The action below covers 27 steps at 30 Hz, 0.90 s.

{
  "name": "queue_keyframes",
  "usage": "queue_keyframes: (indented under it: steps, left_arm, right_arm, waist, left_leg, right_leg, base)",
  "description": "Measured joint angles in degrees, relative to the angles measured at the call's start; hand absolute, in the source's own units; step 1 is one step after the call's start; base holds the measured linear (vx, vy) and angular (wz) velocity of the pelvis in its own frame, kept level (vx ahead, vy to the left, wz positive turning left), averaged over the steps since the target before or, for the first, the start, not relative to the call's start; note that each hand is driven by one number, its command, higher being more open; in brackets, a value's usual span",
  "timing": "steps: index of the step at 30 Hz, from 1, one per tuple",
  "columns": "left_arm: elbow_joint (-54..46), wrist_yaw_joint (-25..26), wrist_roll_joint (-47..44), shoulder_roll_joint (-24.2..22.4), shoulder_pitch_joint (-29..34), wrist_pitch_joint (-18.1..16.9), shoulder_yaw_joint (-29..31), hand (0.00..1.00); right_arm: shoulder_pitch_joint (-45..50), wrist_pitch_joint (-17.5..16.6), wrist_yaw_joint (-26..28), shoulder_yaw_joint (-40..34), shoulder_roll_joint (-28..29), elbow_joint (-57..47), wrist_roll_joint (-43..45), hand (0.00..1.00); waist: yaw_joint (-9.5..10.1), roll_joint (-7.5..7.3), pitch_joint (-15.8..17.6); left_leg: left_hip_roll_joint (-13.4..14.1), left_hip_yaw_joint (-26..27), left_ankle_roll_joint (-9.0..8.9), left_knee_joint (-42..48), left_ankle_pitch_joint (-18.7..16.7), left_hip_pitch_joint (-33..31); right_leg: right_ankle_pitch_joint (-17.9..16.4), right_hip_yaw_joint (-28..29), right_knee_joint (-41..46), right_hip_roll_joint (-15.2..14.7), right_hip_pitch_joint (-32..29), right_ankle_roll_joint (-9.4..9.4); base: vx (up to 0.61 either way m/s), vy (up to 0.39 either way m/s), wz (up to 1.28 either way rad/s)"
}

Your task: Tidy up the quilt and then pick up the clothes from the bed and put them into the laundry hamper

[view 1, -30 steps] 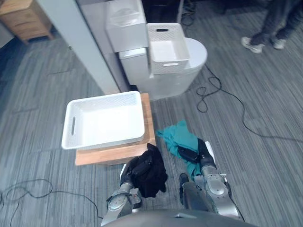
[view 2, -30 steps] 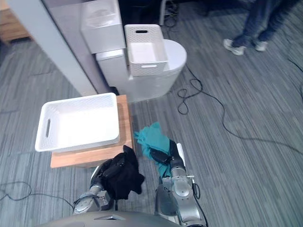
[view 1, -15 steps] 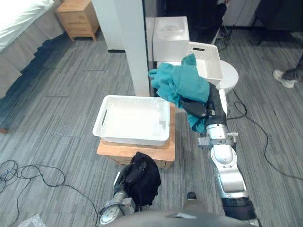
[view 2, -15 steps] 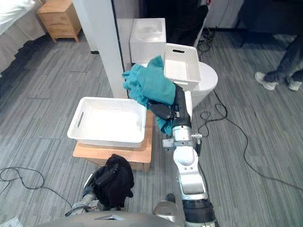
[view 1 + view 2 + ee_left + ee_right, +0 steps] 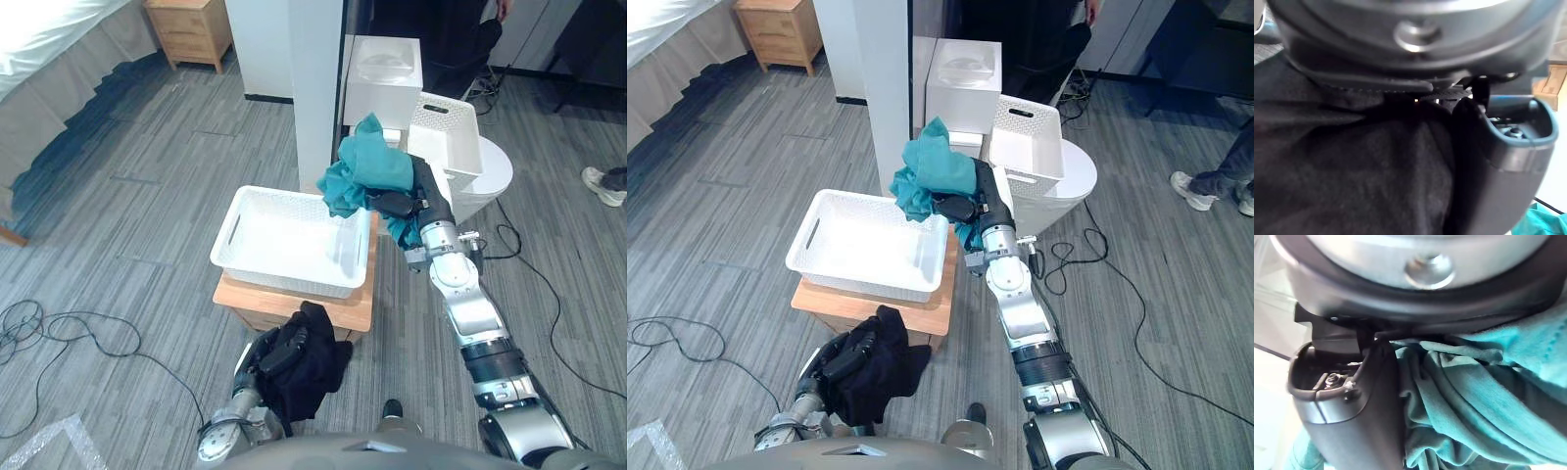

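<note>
The right hand (image 5: 400, 205) is closed on a bunched teal garment (image 5: 370, 166), fingers and thumb curled into the cloth. It holds the bundle up over the right rim of the white hamper (image 5: 284, 278), with a fold trailing down past that rim. In the right wrist view the thumb (image 5: 1352, 421) presses against the teal folds. The left hand (image 5: 266, 354) is clenched round a black garment (image 5: 312, 364), low and in front of the hamper, near the front edge of the wooden surface (image 5: 294, 305) that carries the hamper. The left wrist view shows black cloth packed against its palm and thumb (image 5: 1488, 161).
</note>
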Motion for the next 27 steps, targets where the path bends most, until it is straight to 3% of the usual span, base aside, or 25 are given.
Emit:
queue_keyframes:
  steps: [1,12,21,27]
  left_arm:
    - [-0.7,-0.1,0.0,0.1,0.0,0.0,0.0,0.0]
    - [-3.1,-0.9,-1.8,-0.3,-1.0,-0.2,0.0,0.0]
    - [-10.0,-0.7,-1.8,-0.5,-1.5,-0.2,-0.1,0.0]
    - [-16.6,0.9,-1.4,-1.2,-5.5,-1.3,0.1,0.0]
  right_arm:
    - [-0.3,0.0,0.0,0.0,-0.3,0.9,0.0,1.0]
    - [-0.4,2.0,0.3,1.1,-0.3,12.8,-2.9,1.0]
    - [-1.0,2.0,0.2,2.5,-0.3,11.9,-6.9,1.0]
    - [-0.7,1.9,0.2,2.0,-0.3,9.7,-7.0,1.0]
  waist:
    - [0.09,0.0,0.0]
    - [0.5,0.46,0.3]
    - [-0.13,0.58,0.4]
    - [-0.27,0.6,0.4]
  left_leg:
    - [-0.1,-0.3,0.05,-0.7,0.6,-0.2]
    - [-0.6,-1.8,0.41,-3.5,3.8,-1.6]
    - [-0.2,-0.4,0.1,-5.2,3.6,0.4]
    - [0.6,1.2,-0.7,-5.2,4.3,0.4]
  right_leg:
    - [0.2,-0.4,-0.2,0.0,-0.2,-0.03]
    - [1.4,-1.2,-1.5,0.2,-1.1,-1.13]
    - [1.5,-0.7,-1.6,0.8,-0.1,-1.21]
    - [1.4,-0.7,-1.8,1.4,-0.5,-1.32]
  base:
    - [-0.07,-0.014,0.26]
    - [-0.05,-0.01,0.07]
    - [-0.07,-0.012,-0.06]
    - [-0.04,-0.024,-0.04]
